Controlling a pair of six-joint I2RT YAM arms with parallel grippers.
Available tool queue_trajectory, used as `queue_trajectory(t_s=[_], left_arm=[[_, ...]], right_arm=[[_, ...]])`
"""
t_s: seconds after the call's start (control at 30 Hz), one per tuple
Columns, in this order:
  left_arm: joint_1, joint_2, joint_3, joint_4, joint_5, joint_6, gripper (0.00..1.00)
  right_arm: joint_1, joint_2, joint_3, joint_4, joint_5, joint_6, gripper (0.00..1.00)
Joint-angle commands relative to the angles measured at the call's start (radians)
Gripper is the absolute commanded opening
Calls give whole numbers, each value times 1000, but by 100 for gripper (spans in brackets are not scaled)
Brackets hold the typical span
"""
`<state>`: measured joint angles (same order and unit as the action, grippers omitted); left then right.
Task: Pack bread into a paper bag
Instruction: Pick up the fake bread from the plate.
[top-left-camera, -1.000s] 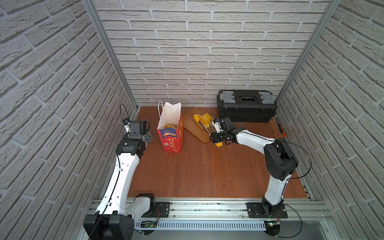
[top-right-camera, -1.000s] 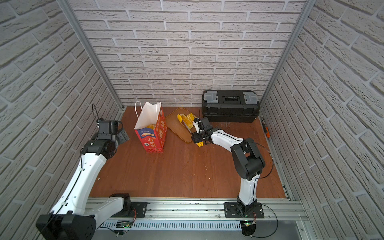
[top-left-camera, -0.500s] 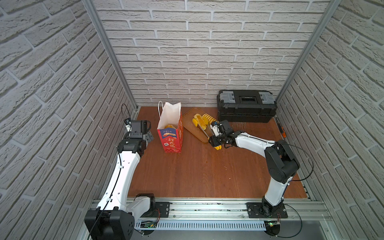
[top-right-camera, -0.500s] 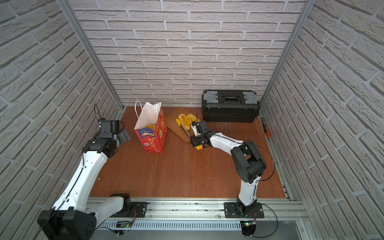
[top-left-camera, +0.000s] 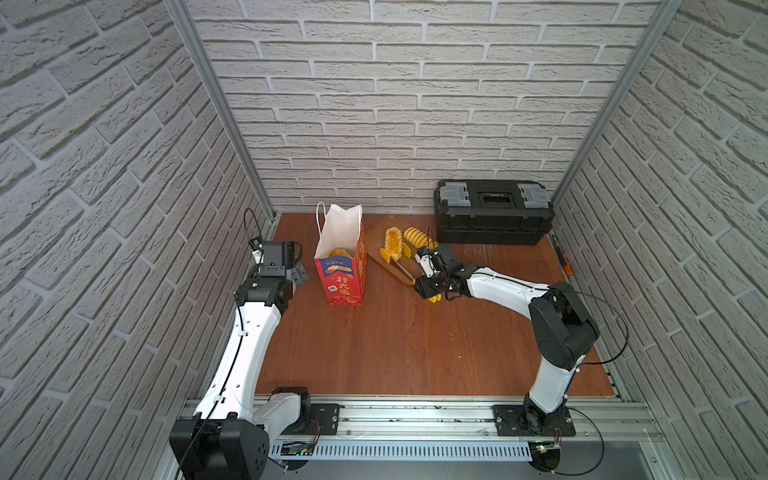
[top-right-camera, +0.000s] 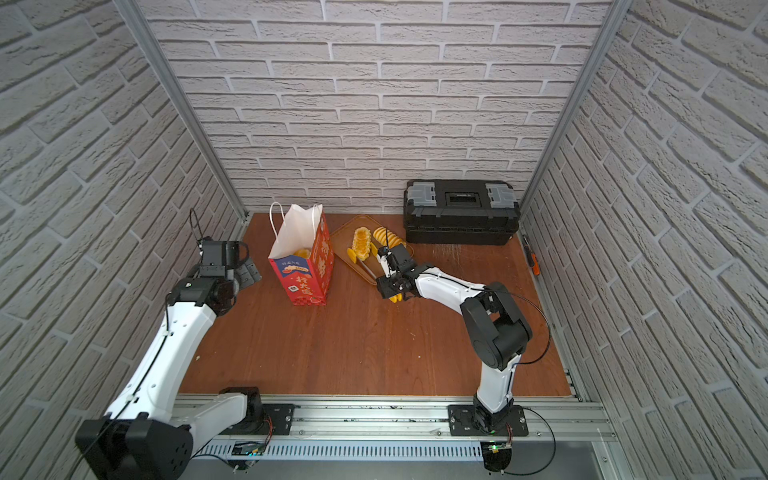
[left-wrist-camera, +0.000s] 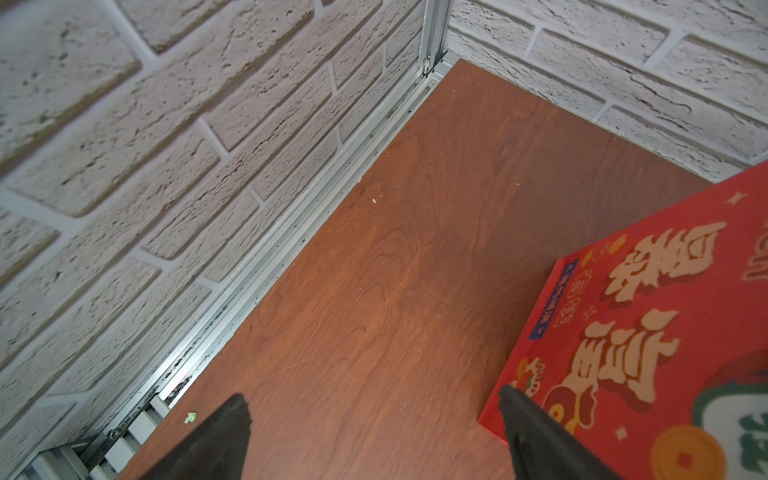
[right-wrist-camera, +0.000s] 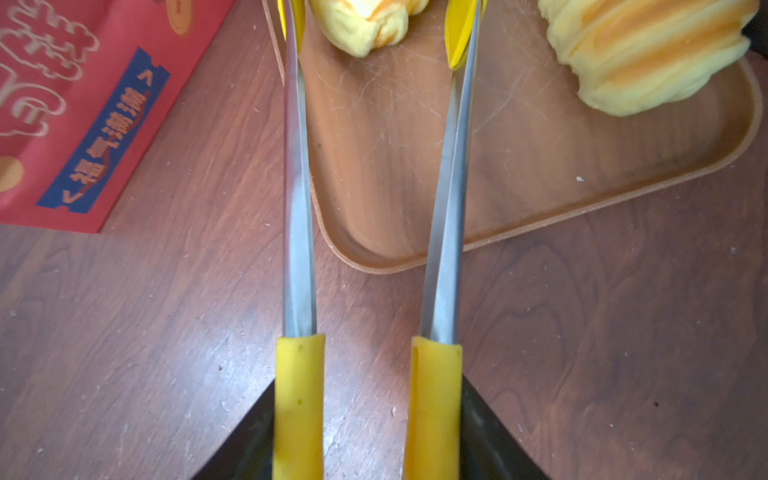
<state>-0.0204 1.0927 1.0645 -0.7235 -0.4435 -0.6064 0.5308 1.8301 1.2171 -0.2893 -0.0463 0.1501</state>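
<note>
Bread (top-left-camera: 393, 241) lies on the tray (right-wrist-camera: 582, 174) beside the bag (top-left-camera: 340, 278), long axis toward the back wall. We see the right jaws pinching the tongs (right-wrist-camera: 297, 208) by the handles, tips toward it; left jaws spread, empty.

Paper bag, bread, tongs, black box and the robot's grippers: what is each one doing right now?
paper bag: upright, top open, bread showing inside.
braided pastry: lying on the tray.
ridged roll: lying on the tray.
tongs: held, arms apart, tips either side of the pastry.
toolbox: lid shut.
left gripper: jaws open, empty.
right gripper: jaws shut on the tongs.
</note>
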Motion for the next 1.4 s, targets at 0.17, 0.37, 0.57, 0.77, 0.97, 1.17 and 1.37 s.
queue_trajectory(t_s=[0.17,0.37,0.57,0.77,0.97,1.17,1.37], left_arm=[[6,14,-11,39,1,-8,95],[7,9,-17,35,-2,-7,96],[7,10,-15,33,-3,-9,95],[6,-1,-13,31,-3,-9,95],[6,-19,-11,26,-3,-12,95],[6,-29,-5,20,-2,-13,95],[6,-41,1,21,-5,-13,95]], right_arm=[[-2,31,55,34,2,5,50],[-1,40,62,35,1,9,37],[1,8,38,40,35,10,21],[1,-91,-2,47,91,13,2],[10,-242,-19,36,142,6,2],[33,-387,-7,3,189,-13,3],[76,-531,70,-47,175,-84,3]])
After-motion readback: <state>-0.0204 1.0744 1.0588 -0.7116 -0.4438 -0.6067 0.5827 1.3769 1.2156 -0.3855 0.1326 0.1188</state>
